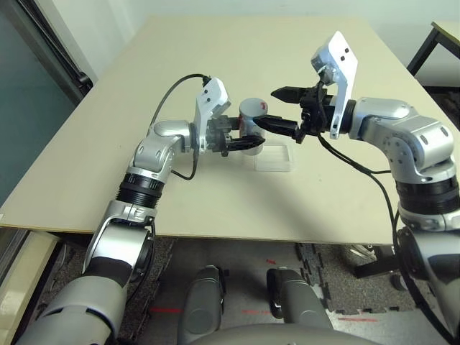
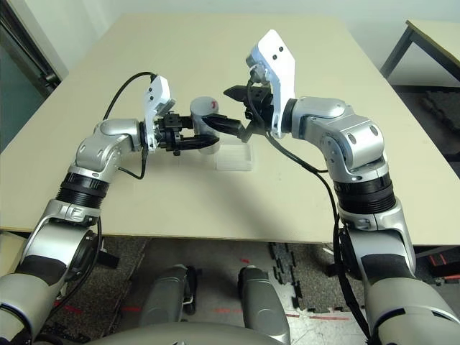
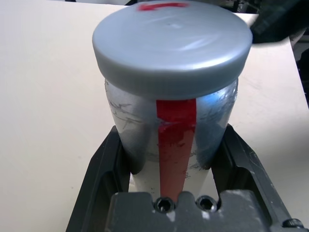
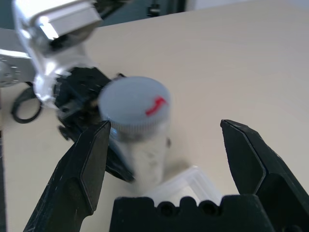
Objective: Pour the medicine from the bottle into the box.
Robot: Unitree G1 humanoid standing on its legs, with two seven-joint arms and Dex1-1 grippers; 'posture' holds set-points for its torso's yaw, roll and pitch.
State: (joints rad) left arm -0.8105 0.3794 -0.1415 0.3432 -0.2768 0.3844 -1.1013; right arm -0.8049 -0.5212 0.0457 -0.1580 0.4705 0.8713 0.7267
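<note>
The left gripper holds the bottle upright, its two black fingers closed on the bottle's sides; the round grey cap sits on top of the bottle, with a red mark on its upper face, and a red stripe runs down the bottle's side, between the two fingers; scuffs and scratches show on the silver-grey wall to either side of the stripe. The right gripper has its fingers wide apart, with nothing between them gripped; it stands just beside the capped bottle, on the robot's right of it, one fingertip near the cap; whether that fingertip touches the cap I cannot tell. The box, a shallow rectangular tray of clear plastic, lies on the pale surface, near the bottle and a little to the robot's right of it; a black cable loops up behind the left wrist; another table stands well apart, beyond the surface on the robot's right.
</note>
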